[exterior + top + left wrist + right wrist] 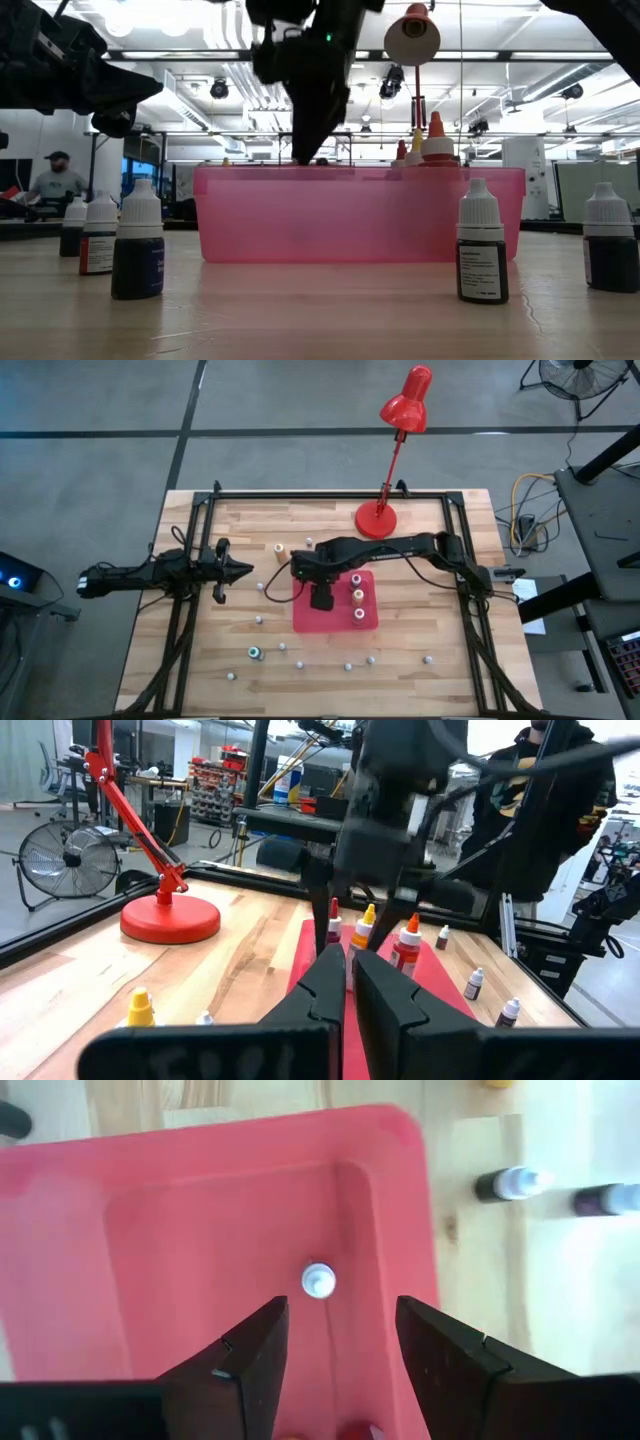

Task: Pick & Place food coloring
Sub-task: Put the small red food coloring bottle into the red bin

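Three food coloring bottles with coloured caps stand in a row inside the red tray, on the side nearest the right arm's base; one more tiny bottle sits upright near the tray's corner, and we see the right claw hanging right over it, fingers parted and holding nothing, the white cap showing between them but not touched. The left claw waits off to the side of the tray, away from the lamp, fingers pressed together and empty.

We'd guess these bottles weigh next to nothing and are hard, smooth plastic; tall and narrow, so a nudge probably tips them; best bet is pinching the body just under the cap, or the cap itself, straight from above.

Plenty more loose ones are scattered on the worktop around the tray: a teal one well out from the tray's near corner, an orange one between the tray and the back frame, pale ones dotted along the front; in the low view a few dark bottles with white caps stand just in front of the tray wall. What could get in the way, we reckon: the tray's raised rim, the three neighbours already inside, and the lamp's base just behind the tray.
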Robot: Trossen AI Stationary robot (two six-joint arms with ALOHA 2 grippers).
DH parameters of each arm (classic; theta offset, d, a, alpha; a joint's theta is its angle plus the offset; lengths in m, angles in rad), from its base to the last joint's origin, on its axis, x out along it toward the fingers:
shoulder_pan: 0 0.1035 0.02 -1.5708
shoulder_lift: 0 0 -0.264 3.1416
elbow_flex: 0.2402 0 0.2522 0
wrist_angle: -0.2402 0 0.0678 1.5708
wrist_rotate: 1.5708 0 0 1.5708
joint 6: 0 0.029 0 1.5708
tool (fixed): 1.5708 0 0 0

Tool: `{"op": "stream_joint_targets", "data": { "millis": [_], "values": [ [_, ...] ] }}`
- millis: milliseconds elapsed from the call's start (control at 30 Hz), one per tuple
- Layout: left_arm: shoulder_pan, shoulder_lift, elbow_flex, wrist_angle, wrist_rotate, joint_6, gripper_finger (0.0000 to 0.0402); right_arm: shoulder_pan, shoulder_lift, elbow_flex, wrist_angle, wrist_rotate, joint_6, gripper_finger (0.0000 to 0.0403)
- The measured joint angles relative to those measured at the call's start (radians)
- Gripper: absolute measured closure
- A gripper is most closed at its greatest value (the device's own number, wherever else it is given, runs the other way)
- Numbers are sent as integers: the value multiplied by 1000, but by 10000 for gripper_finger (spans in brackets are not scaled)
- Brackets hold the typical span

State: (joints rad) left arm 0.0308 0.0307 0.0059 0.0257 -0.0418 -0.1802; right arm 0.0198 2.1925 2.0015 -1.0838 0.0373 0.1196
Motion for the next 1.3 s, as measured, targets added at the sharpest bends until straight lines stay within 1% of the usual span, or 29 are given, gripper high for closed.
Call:
{"op": "stream_joint_targets", "data": {
  "millis": [133, 400, 500, 633, 767, 933, 1133, 1300],
  "values": [
    [0, 0, 0, 0, 0, 0, 402, 16, 0, 88, -96, 42, -7, 218],
    [0, 0, 0, 0, 0, 0, 402, 65, -2, 254, -252, 64, 17, 218],
    [0, 0, 0, 0, 0, 0, 402, 101, -4, 287, -326, 88, 39, 218],
    [0, 0, 0, 0, 0, 0, 402, 163, -18, 282, -399, 97, 79, 218],
    [0, 0, 0, 0, 0, 0, 402, 220, -50, 254, -437, 97, 138, 220],
    [0, 0, 0, 0, 0, 0, 402, 289, -116, 164, -453, 97, 229, 218],
    [0, 0, 0, 0, 0, 0, 402, 356, -239, -25, -450, 95, 362, 218],
    [0, 0, 0, 0, 0, 0, 402, 425, -368, -217, -430, 95, 523, 218]
  ]
}}
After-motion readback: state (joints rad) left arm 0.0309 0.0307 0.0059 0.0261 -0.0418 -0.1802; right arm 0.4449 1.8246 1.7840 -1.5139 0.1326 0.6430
